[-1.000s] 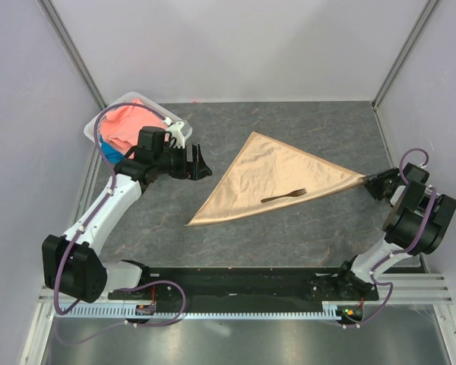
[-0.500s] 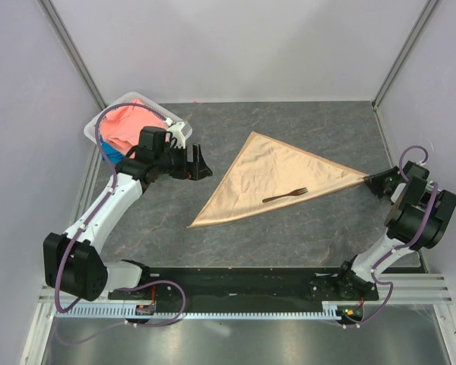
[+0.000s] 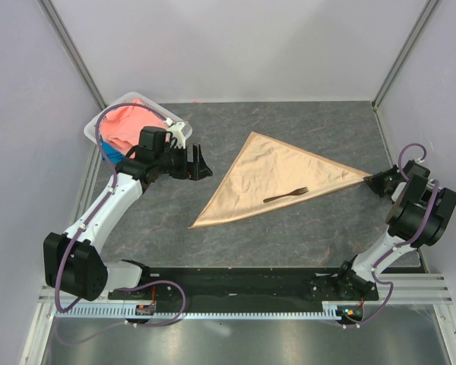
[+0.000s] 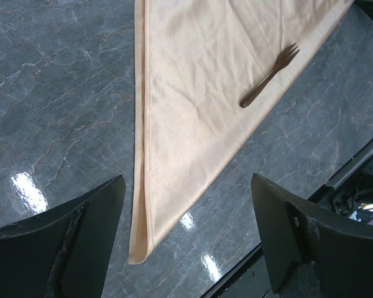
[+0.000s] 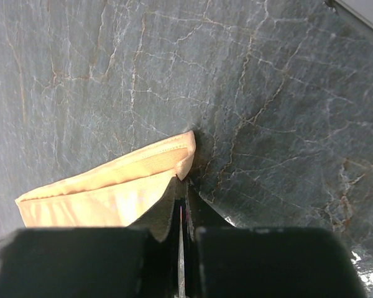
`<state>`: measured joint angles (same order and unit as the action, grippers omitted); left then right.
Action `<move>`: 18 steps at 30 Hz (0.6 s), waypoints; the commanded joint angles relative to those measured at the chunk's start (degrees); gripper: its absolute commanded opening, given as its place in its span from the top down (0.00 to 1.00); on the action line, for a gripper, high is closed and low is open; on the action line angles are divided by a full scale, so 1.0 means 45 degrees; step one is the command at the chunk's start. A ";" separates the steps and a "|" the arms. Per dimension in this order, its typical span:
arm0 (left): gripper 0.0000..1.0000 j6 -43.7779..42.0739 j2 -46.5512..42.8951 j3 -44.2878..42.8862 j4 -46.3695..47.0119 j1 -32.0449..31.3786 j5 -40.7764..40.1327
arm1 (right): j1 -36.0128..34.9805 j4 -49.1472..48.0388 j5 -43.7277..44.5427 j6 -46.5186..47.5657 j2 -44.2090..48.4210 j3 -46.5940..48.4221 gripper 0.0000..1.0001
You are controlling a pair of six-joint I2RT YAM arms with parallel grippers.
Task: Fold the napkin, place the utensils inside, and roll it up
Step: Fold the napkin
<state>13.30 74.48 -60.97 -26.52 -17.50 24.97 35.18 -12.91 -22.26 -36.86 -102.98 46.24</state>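
The peach-gold napkin (image 3: 270,179) lies folded into a triangle on the dark stone table. The small dark brown fork (image 3: 284,195) rests on it near the lower fold, tines to the right. My right gripper (image 3: 370,181) is at the napkin's right corner. In the right wrist view its jaws (image 5: 185,183) are pressed together with the corner of the napkin (image 5: 105,186) caught at their tips. My left gripper (image 3: 201,163) hovers open left of the cloth. From the left wrist view, the left gripper (image 4: 188,186) looks down on the napkin's (image 4: 199,81) lower-left point and the fork (image 4: 267,77).
A clear plastic bin (image 3: 99,122) stands at the back left, holding a coral-pink cloth (image 3: 129,122) and a blue cloth (image 3: 112,154). The black rail (image 3: 251,285) with both arm bases runs along the near edge. Frame posts rise at the back corners.
The right gripper's jaws have closed at the napkin's right corner, and that arm shifted slightly. The napkin and the fork slid slightly to the right; the left arm stayed where it was.
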 commanded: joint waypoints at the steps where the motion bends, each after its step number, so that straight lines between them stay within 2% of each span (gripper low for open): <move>1: 0.11 -0.0553 0.0051 -0.0123 0.0210 -0.0018 -0.0042 | 0.0015 -0.0295 -0.0209 0.0613 0.0324 -0.0176 1.00; 6: 0.11 -0.0514 0.0051 -0.0142 0.0230 -0.0038 0.0037 | -0.0297 -0.1038 -0.0522 0.0633 0.1727 -0.0509 1.00; 9: 0.11 -0.0475 0.0071 -0.0123 0.0230 -0.0038 0.0173 | -0.0941 -0.0765 -0.0173 0.1138 0.2587 -0.0529 1.00; 18: 0.11 -0.0377 0.0032 -0.0123 0.0269 -0.0057 0.0447 | -0.3791 0.0152 0.0533 0.1687 0.4327 -0.0763 1.00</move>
<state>13.30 74.48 -60.97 -26.50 -17.50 25.69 22.06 -13.15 -21.45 -31.90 -86.65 43.77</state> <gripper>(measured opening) 0.894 0.008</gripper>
